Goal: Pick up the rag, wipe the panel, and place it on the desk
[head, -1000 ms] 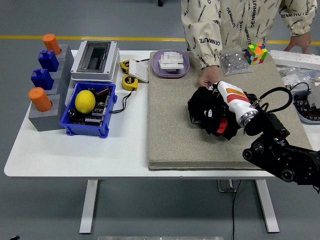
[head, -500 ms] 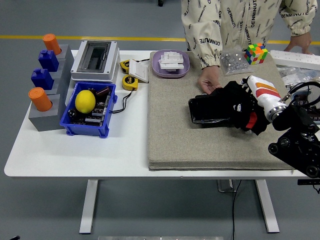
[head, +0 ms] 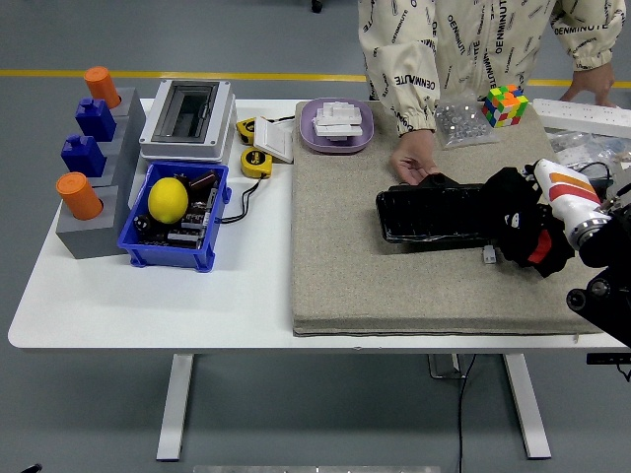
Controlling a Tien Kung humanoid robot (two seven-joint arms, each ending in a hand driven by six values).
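Head view | right hand (head: 532, 229) clutches one black rag (head: 515, 219) at right end of one black panel (head: 434, 215) on mat (head: 335, 256) | one person's hand (head: 412, 164) steadies panel's far edge | counter (head: 148, 296): two orange cylinders (head: 77, 194), two blue blocks (head: 83, 155), one lemon (head: 168, 198)

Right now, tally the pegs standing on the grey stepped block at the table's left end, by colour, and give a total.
Orange pegs: 2, one at the block's far end and one at its near end.
Blue pegs: 2, the farther and the nearer, both between the orange ones.
Total: 4 pegs on the grey stepped block.
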